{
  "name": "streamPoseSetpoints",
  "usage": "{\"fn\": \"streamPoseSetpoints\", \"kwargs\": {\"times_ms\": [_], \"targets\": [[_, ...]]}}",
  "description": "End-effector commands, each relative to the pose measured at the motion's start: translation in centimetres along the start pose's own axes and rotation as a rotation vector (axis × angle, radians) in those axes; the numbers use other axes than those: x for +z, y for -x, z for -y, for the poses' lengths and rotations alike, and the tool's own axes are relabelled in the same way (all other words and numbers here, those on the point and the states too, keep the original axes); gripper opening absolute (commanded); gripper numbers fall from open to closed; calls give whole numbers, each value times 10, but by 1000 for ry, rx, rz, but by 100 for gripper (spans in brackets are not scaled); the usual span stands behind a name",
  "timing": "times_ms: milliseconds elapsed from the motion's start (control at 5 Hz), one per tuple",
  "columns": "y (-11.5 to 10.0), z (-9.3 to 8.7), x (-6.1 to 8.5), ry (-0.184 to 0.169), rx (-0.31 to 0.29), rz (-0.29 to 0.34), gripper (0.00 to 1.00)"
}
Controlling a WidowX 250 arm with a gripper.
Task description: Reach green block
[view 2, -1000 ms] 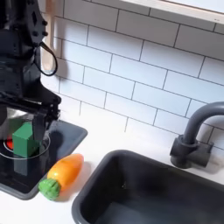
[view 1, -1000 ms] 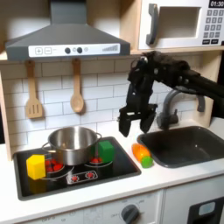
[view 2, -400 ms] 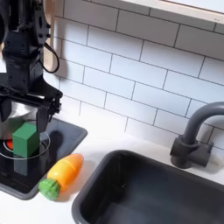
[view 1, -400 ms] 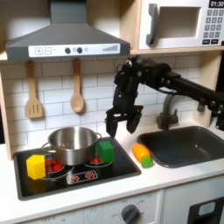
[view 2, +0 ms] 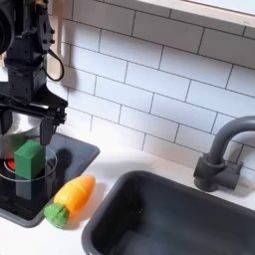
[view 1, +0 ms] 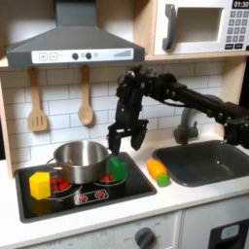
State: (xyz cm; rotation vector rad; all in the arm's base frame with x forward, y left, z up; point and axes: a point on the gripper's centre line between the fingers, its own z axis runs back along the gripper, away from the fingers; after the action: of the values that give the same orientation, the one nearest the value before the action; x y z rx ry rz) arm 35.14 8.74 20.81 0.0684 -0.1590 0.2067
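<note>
The green block point(view 1: 118, 167) sits on the black stovetop point(view 1: 92, 195), on a red burner just right of the steel pot in the first exterior view. In the second exterior view the green block point(view 2: 28, 159) is near the left edge. My gripper point(view 1: 126, 140) hangs a little above it, open, fingers pointing down with nothing between them. In the second exterior view the gripper point(view 2: 27, 126) straddles the space directly over the block without touching it.
A steel pot point(view 1: 80, 159) and a yellow block point(view 1: 40, 184) stand on the stove to the first exterior view's left. An orange-and-lime toy piece point(view 1: 158, 172) lies on the counter between the stove and the dark sink point(view 1: 209, 161). A faucet point(view 2: 224, 154) rises behind the sink.
The arm has swung to the first exterior view's left, from above the counter near the sink to over the green block. The gripper stayed open and the block has not moved.
</note>
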Motion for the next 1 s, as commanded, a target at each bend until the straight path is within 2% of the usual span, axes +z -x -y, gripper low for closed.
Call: {"fn": "streamPoseSetpoints", "kwargs": {"times_ms": [0, 800], "targets": [[0, 2, -13, -3, -20, -35, 100], [-2, -2, -25, -8, -13, -57, 100]]}}
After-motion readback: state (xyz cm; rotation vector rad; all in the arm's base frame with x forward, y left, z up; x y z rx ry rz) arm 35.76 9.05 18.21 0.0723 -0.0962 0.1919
